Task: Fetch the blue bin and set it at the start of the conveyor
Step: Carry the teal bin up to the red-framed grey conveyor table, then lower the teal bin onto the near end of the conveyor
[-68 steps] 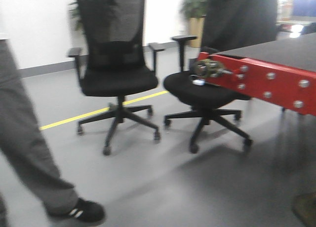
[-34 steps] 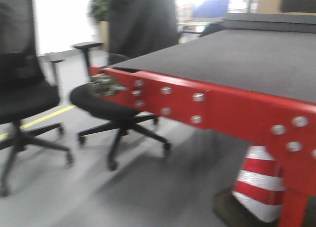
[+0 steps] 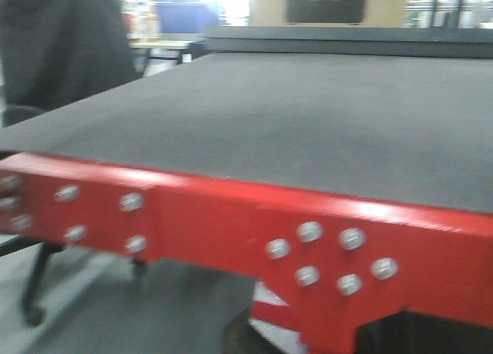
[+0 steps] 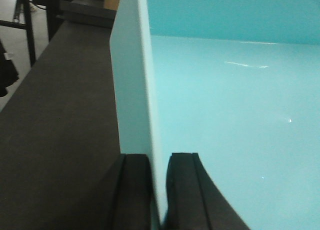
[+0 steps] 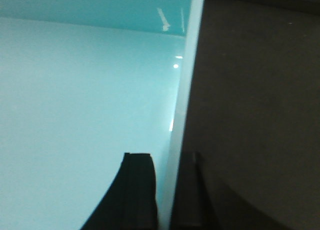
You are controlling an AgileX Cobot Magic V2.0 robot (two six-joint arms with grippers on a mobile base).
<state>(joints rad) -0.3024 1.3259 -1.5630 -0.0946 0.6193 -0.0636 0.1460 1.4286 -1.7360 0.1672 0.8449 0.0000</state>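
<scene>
The blue bin (image 4: 225, 115) fills both wrist views as a pale turquoise tub, and it does not show in the front view. My left gripper (image 4: 157, 190) is shut on the bin's left wall (image 4: 132, 90), one finger inside and one outside. My right gripper (image 5: 170, 195) is shut on the right wall (image 5: 182, 115) in the same way. Dark grey belt lies below the bin on its outer sides (image 4: 55, 115) (image 5: 250, 90). In the front view the conveyor start (image 3: 308, 115) spreads wide, with its red edge strip (image 3: 231, 215) close in front.
A dark coat on a chair back (image 3: 62, 54) stands at the upper left, with a chair leg (image 3: 35, 292) below. A red-and-white striped cone (image 3: 269, 312) sits under the conveyor frame. A cardboard box (image 3: 331, 8) is at the far end.
The front view has swung right and closed in on the conveyor. One office chair and the walking person have left the view, and the belt and red strip now fill it.
</scene>
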